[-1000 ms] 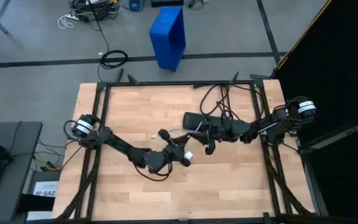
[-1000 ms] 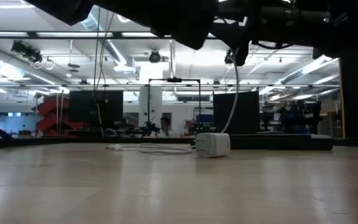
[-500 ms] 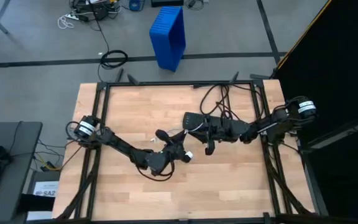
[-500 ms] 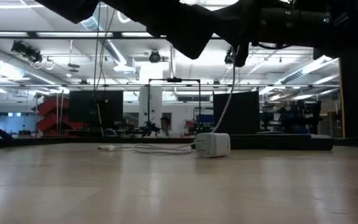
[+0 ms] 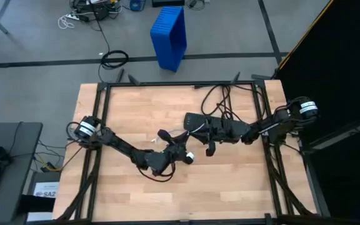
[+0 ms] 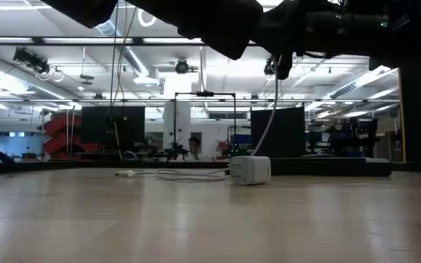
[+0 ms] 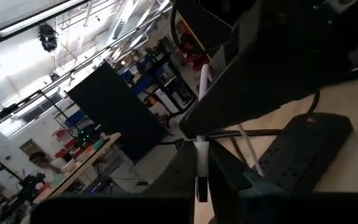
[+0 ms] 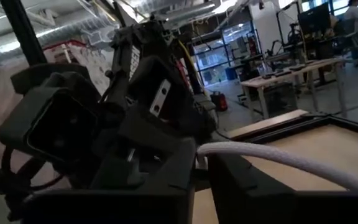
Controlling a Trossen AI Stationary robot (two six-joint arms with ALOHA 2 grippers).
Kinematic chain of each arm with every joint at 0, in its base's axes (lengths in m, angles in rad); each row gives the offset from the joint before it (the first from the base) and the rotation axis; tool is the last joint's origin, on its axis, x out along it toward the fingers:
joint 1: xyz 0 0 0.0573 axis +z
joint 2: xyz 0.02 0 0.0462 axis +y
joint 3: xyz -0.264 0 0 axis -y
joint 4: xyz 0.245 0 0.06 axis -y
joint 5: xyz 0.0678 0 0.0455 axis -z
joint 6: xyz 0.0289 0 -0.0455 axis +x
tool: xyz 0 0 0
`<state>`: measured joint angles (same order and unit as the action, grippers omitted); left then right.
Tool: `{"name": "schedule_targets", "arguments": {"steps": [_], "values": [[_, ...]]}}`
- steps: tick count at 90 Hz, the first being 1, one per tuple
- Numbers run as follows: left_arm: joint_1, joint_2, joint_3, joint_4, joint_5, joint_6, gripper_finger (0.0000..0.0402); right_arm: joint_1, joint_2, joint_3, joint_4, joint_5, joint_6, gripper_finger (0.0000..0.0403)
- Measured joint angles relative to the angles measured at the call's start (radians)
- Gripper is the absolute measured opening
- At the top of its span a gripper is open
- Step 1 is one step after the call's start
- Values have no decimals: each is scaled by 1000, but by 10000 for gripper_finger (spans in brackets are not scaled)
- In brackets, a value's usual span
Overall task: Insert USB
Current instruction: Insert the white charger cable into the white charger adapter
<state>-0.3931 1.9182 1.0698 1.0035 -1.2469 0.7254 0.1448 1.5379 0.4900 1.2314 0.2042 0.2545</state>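
The black power strip point(image 5: 200, 121) lies on the wooden table point(image 5: 130, 106), past mid-table toward the right arm's side. The right gripper point(image 5: 209, 139) sits just beside the strip's near edge, its fingers closed on the USB point(image 8: 272, 155), a white braided cable running out between them. The left gripper point(image 5: 181, 152) hovers near the strip, on the side toward the left arm's base, pinching a slim white plug end point(image 7: 201, 168) between its fingers. A white charger block point(image 6: 251, 170) rests on the table near the strip, with slack white cable trailing away from it.
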Motion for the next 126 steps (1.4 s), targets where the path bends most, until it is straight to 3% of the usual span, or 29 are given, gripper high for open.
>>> {"name": "schedule_targets", "arguments": {"steps": [19, 45, 66, 78, 90, 109, 126], "values": [[-3, 0, 0, -4, 1, -1, 18, 2, 0, 0, -3, -22, -48, 1], [-73, 0, 0, -7, -29, 7, 102, 3, 0, 0, -3, -75, -93, 0], [-141, -3, 0, 2, -58, -76, 164, 4, 0, 0, -2, -231, -200, 0], [-147, -19, -14, 17, 71, -175, 176, 28, 0, 0, -1, -380, -332, 0], [-141, -64, -42, -84, 229, -360, 177, 48, 0, -1, 1, -439, -399, 0], [-88, -179, -76, -339, 694, -688, 177, 52, 0, -1, -26, -490, -415, 0], [7, -209, -79, -447, 860, -800, 177, 53, 0, -1, -25, -568, -412, 0]]}}
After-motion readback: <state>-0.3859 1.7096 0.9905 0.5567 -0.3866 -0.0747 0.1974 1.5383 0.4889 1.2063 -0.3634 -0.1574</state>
